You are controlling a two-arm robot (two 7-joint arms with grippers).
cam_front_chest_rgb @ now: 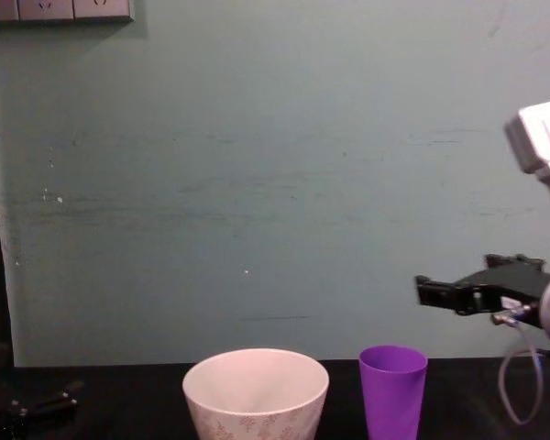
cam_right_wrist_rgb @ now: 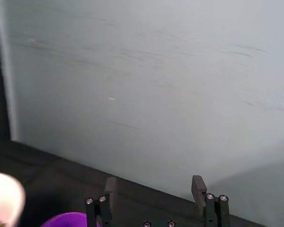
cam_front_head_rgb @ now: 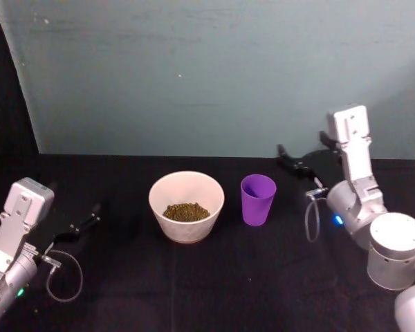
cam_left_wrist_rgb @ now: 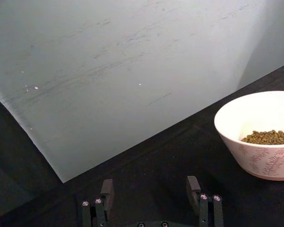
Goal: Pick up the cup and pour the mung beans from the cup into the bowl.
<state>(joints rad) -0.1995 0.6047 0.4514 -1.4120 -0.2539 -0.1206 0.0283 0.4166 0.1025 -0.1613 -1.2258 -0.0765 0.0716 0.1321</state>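
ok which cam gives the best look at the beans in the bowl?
Head view: it looks down on the beans inside the bowl. Left wrist view shows part of the pile from the side. Chest view shows the bowl's outside.

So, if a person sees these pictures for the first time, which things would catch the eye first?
Probably the purple cup, standing upright on the black table, just right of the cream bowl, which holds mung beans. Next, the right gripper hangs open in the air right of the cup, holding nothing.

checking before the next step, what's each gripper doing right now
Left gripper: open, empty, low at the table's left.
Right gripper: open, empty, raised to the right of the cup.
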